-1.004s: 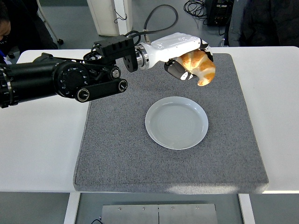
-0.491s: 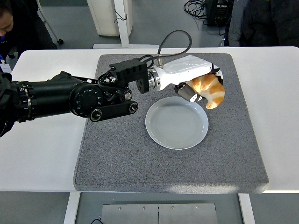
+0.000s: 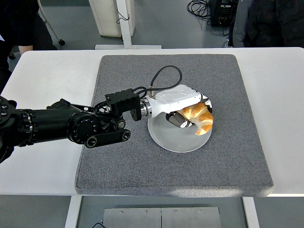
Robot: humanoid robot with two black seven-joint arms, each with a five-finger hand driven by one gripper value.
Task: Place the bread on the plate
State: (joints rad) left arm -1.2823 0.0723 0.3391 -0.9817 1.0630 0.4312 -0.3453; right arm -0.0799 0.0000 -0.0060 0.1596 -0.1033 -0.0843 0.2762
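Head view, item in transit: left hand [image 3: 190, 114] is gripping a croissant [image 3: 200, 118], fingers curled around it, directly over the right half of the white plate [image 3: 166, 138] beneath the palm. Carrying appears done; lowering and letting go are remaining, and contact with the plate cannot be told. Grey mat [image 3: 142, 166] is lying under the plate on a white table [image 3: 42, 156]. Beyond the hand: floor cables [image 3: 197, 7], a person's dark sleeve [image 3: 14, 23].

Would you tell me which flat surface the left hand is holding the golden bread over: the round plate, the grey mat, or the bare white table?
The round pale plate: the left hand holds the golden bread above its right part.
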